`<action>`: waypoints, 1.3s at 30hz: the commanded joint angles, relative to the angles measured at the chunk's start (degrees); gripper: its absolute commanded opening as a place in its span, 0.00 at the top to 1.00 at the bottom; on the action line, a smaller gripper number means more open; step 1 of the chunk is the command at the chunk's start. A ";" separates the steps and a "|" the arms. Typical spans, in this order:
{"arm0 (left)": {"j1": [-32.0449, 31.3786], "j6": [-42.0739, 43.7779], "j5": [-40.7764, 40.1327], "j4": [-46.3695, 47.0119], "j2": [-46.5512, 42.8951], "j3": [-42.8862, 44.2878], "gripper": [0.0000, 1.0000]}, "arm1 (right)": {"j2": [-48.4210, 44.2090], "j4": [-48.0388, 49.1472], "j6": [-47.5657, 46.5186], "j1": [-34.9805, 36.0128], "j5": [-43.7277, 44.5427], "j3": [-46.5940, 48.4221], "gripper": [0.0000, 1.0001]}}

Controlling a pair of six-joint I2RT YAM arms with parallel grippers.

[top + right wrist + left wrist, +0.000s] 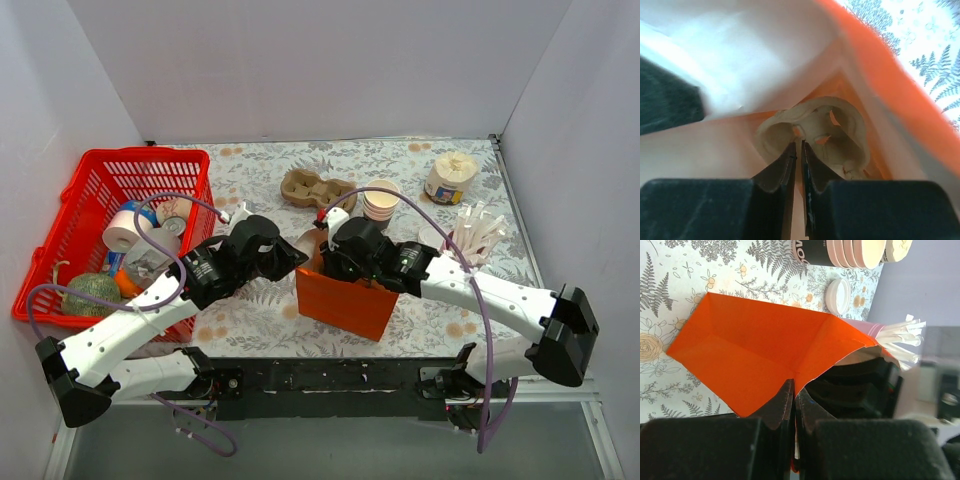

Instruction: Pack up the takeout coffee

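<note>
Takeout coffee (pixel 449 177): standing lidded at the table's far right, at about 1 o'clock from the orange paper bag (pixel 345 300), well apart from both grippers.
Orange paper bag: sitting at the table's near middle, its mouth gaping.
Left gripper (pixel 793 387): pinching the bag's rim, fingers pressed together on the paper at the bag's 10 o'clock corner.
Right gripper (pixel 799 146): reaching inside the bag, fingers drawn together with only a sliver between them. There is a pulp cup carrier (pixel 840 125) in the bag, but whether the tips are meeting or gripping it is unclear.
Second pulp carrier (pixel 315 188): lying at the bag's 12 o'clock.
Stack of lidless cups (pixel 381 200): standing at 8 o'clock from the coffee.
Pink cup of white sticks (pixel 475 237): sitting at 5 o'clock from the coffee.
Red basket (pixel 145 153): resting at the bag's 9 o'clock.
</note>
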 commanded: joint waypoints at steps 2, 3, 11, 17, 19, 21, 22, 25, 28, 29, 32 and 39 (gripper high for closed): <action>-0.26 -7.03 0.88 1.45 -1.39 -0.60 1.00 | 3.72 2.46 0.85 -0.38 -5.29 -2.43 0.85; -0.26 -6.77 1.14 1.89 -1.47 -0.69 1.00 | 4.16 2.81 0.85 -0.38 -5.47 -3.48 0.85; -0.26 -5.72 1.41 2.16 -1.65 -0.96 1.00 | 8.03 3.70 0.59 -0.38 -9.07 -6.65 0.86; -0.26 -5.01 1.14 2.24 -1.74 -0.61 1.00 | 8.65 1.32 -2.22 -0.29 -11.89 -7.00 0.89; -0.17 -3.35 1.06 2.33 -1.56 0.18 1.00 | 8.91 -0.16 -3.10 -0.29 -11.98 -6.83 0.89; -0.26 -1.94 1.14 2.94 -1.56 0.54 1.00 | 9.26 -1.31 -3.28 -0.20 -11.37 -6.04 0.89; -0.26 -0.63 1.32 3.21 -1.56 0.54 1.00 | 9.18 -2.18 -3.28 -0.20 -10.14 -5.69 0.86; -0.26 0.70 1.93 3.74 -1.30 0.28 1.00 | 7.07 -3.42 -2.32 -0.20 -8.03 -2.79 0.73; -0.26 0.70 2.37 3.83 -1.12 -0.34 1.00 | 3.30 -4.30 -0.13 -0.20 -6.18 1.08 0.62; -0.26 0.70 2.55 4.18 -1.21 -0.95 1.00 | 1.20 -4.04 0.23 -0.20 -4.52 1.78 0.59; -0.26 0.88 1.94 4.44 -1.47 -1.39 1.00 | -2.94 -2.72 3.21 -0.20 -3.19 1.88 0.50; -0.26 2.19 2.11 5.84 -1.74 -1.57 1.00 | -0.94 -2.81 -0.53 0.06 -17.48 0.64 0.45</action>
